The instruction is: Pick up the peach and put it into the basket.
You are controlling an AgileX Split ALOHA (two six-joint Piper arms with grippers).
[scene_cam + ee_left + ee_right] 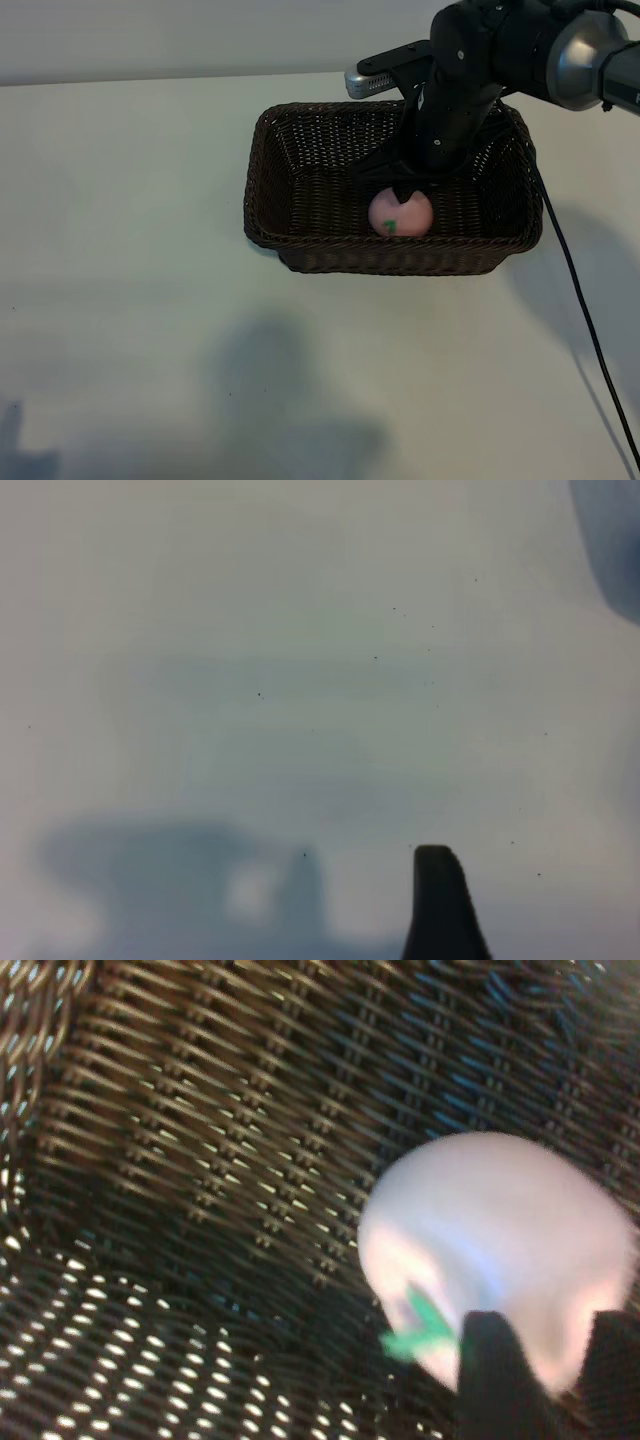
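Your right tool (402, 196) sits inside the dark brown woven wicker basket (268, 215), fingers against the small pale pink peach (401, 214); I cannot tell whether it grips. Your left tool's state I cannot tell.

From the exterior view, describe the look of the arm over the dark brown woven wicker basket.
The right arm is glossy black with rounded joint housings and a silver-grey cylindrical segment near the upper right edge. A small silver-grey box with a black top, probably the wrist camera, sticks out at its wrist. A thin black cable trails from it across the white table. Its gripper fingers are matte black.
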